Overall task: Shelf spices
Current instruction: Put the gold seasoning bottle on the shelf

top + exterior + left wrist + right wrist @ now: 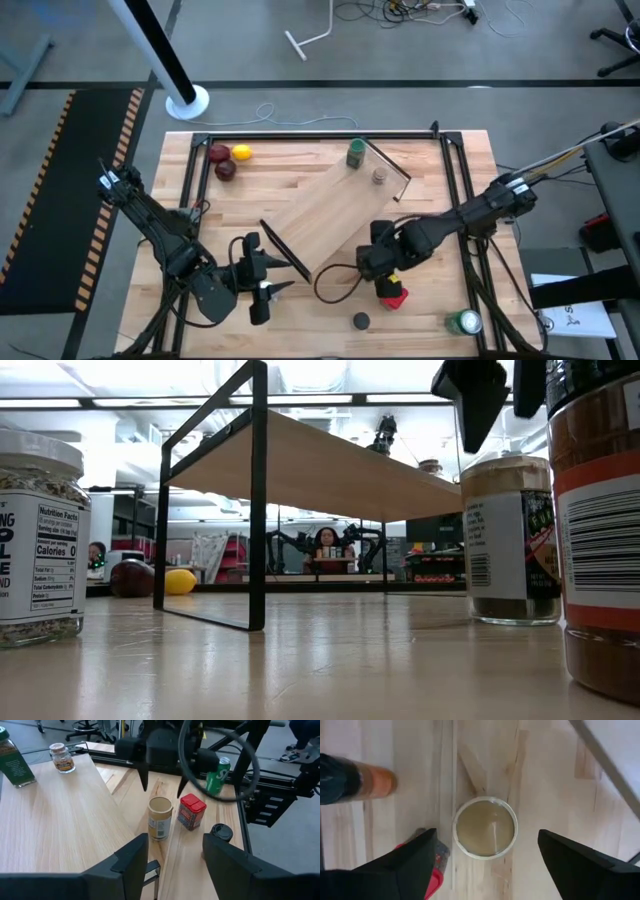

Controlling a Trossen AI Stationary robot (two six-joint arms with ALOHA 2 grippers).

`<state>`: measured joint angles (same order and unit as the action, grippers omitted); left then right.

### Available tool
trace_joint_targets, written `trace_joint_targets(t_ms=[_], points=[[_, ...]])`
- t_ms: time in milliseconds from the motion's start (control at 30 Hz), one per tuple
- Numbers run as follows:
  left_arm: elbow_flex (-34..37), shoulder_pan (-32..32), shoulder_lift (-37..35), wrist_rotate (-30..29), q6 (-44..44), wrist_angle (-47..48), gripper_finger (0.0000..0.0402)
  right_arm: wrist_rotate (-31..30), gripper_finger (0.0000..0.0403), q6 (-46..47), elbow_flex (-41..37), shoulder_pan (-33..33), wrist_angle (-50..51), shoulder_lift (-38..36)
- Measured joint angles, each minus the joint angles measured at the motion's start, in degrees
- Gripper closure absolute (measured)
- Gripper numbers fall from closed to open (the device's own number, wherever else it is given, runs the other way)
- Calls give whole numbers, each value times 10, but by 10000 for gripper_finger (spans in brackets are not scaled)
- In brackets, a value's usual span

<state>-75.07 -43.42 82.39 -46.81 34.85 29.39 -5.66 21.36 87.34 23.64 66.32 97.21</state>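
My right gripper [485, 865] hangs straight above the tan cylinder [485, 826], dark fingers [407, 865] spread wide to either side of its round pale rim, touching nothing; the cylinder stands upright on the bare tabletop [440, 300], just off the shelf's near edge, paper label wrapped round its smooth wall; beside it to the right sits the red box [192, 811], squat and glossy, and nearer the table's front lies the black-capped jar [221, 832] with its ridged round lid. My left gripper [172, 857] waits high at the near left, its angular black fingers parted, holding nothing. The shelf [330, 215] is a long flat plank of pale grained wood on thin black metal bars, set askew across the table's middle; on its far end stand the green-lidded dark jar [355, 153] and the tiny grey-capped jar [380, 175]. A green-and-white can [464, 322] lies at the near right corner; round red and yellow fruit [229, 160] rests far left.
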Motion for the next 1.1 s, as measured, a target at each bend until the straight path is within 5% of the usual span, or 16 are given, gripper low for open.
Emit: trace_joint_targets(t_ms=[500, 1100], points=[[0, 0, 0, 9, 0, 3, 224, -3, 57, -15, 0, 1, -13, 75], [0, 0, 0, 14, 0, 2, 225, -4, 78, -19, -56, 0, -65, 108]])
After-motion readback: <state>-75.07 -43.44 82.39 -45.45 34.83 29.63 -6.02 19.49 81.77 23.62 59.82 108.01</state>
